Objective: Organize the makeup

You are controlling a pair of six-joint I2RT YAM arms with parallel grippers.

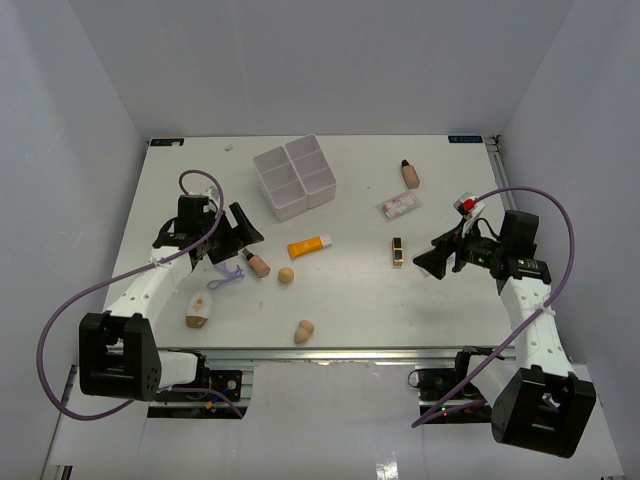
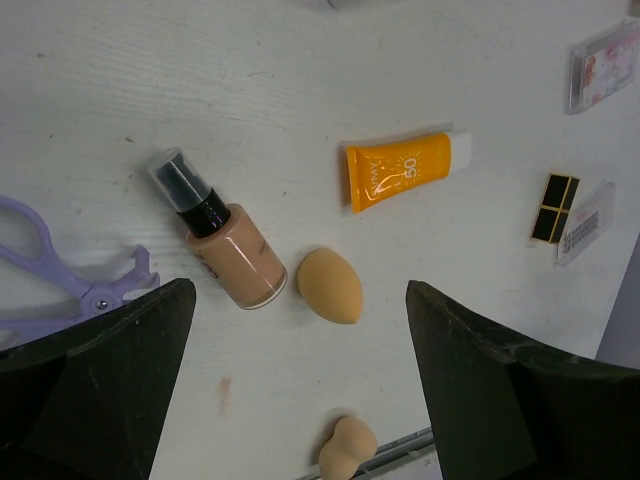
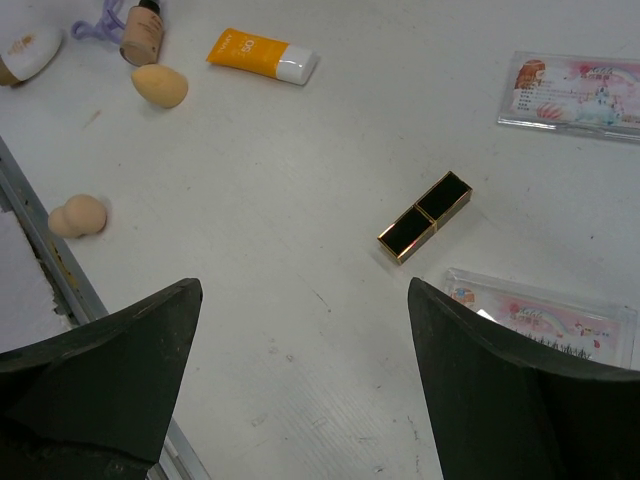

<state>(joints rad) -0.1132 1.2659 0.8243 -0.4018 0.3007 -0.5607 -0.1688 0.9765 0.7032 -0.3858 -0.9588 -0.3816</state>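
Observation:
My left gripper (image 1: 240, 233) is open and empty, hanging over the skin-tone bottle (image 2: 225, 255) and an egg sponge (image 2: 329, 285), with the purple loop (image 2: 60, 275) at its left finger. The orange tube (image 1: 309, 246) lies just beyond. My right gripper (image 1: 431, 256) is open and empty above the table, next to the black-gold lipstick (image 3: 425, 215) and over a clear packet (image 3: 540, 315). A second packet (image 1: 399, 206) and a second bottle (image 1: 409, 173) lie further back. A double-lobed sponge (image 1: 305, 330) sits near the front edge.
The white four-compartment box (image 1: 293, 178) stands at the back centre. A beige and white item (image 1: 197, 310) lies at the front left. The metal rail of the table's front edge (image 3: 60, 265) runs close to the double-lobed sponge.

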